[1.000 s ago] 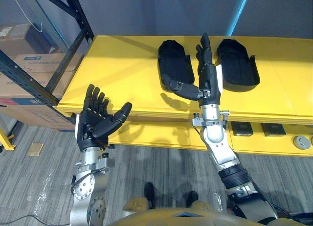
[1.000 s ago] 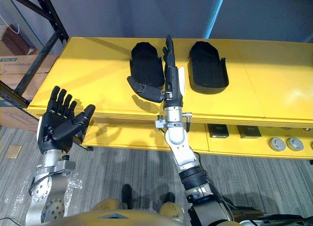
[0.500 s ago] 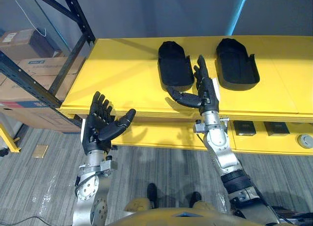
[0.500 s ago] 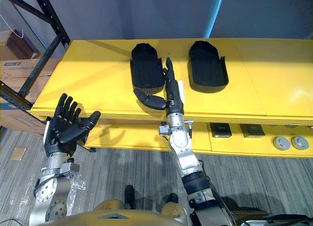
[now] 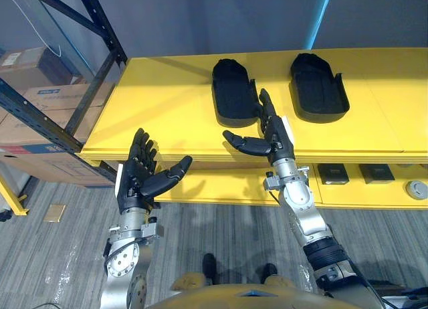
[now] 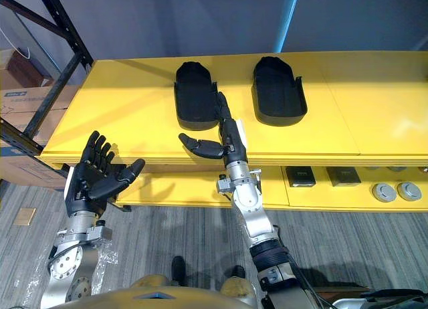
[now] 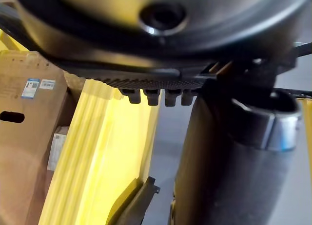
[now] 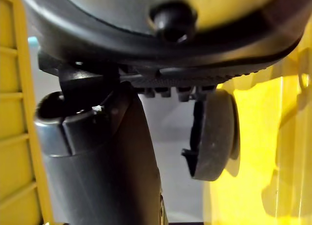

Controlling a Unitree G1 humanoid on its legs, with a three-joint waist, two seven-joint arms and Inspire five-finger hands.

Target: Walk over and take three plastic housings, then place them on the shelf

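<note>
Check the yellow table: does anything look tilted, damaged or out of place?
Nothing stands out. The left housing and the right housing lie flat on the yellow table, side by side, apart. The left robot hand and right robot hand are open, holding nothing.

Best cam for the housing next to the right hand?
Right eye view: the housing shows whole from above on the yellow table, the right hand beside it. Left eye view shows nearly the same. Right wrist view gives a housing edge-on; which one is unclear.
</note>
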